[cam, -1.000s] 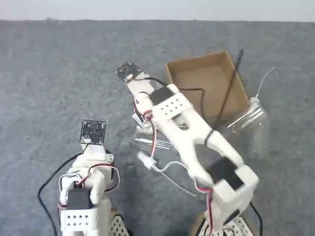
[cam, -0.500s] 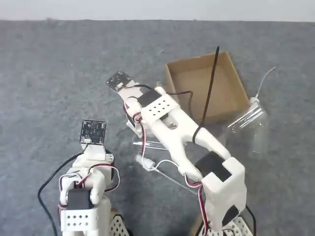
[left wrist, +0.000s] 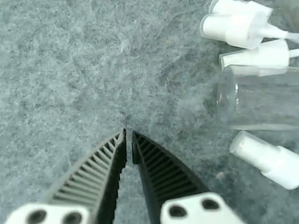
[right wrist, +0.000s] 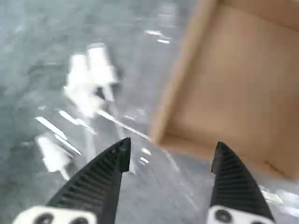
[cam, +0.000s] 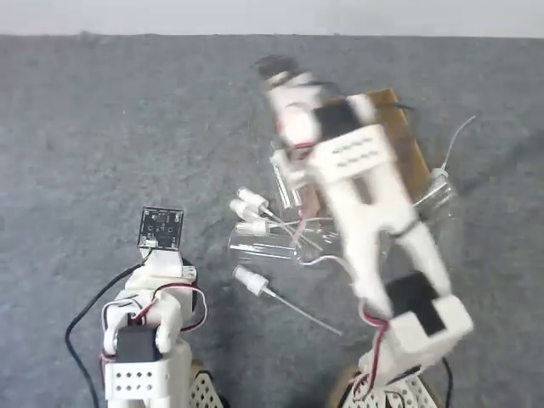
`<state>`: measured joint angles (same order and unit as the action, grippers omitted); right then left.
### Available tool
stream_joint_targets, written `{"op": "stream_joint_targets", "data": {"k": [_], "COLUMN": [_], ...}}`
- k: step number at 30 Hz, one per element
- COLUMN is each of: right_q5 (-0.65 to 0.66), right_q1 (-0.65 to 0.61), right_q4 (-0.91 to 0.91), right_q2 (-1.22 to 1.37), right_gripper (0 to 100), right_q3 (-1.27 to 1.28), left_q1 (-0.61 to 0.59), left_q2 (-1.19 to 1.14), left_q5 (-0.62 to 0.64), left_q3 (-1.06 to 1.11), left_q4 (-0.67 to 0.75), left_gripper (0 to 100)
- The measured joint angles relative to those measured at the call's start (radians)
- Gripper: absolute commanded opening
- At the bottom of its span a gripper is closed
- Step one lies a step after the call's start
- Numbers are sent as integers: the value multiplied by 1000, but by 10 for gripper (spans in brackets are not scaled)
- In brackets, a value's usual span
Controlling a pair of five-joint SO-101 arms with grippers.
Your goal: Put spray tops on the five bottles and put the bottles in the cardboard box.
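You look barely started: your right gripper (right wrist: 172,143) hangs open and empty over the bare cardboard box (right wrist: 233,70), your left gripper (left wrist: 129,134) is closed on nothing, and bottles (left wrist: 261,98) and loose spray tops (left wrist: 243,23) lie nearby on the mat

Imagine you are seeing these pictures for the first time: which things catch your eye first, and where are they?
The big white right arm stretches over the cardboard box, its pincer wide open over a corner of it. Beside the box, white spray tops lie loose on the grey mat, next to a clear bottle on its side.
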<state>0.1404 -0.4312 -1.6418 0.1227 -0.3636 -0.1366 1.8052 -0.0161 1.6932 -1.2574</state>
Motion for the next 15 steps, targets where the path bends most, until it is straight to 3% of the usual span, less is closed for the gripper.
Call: {"op": "stream_joint_targets", "data": {"k": [6, 15], "right_q5": [29, 46], "right_q1": [279, 615], "right_q4": [-37, 87], "right_q2": [-115, -112], "right_gripper": [154, 150], "right_q3": [0, 0], "left_q1": [0, 0], "left_q2": [0, 0], "left_q5": [0, 0], "left_q3": [0, 0], "left_q4": [0, 0], "left_gripper": [12, 12]}}
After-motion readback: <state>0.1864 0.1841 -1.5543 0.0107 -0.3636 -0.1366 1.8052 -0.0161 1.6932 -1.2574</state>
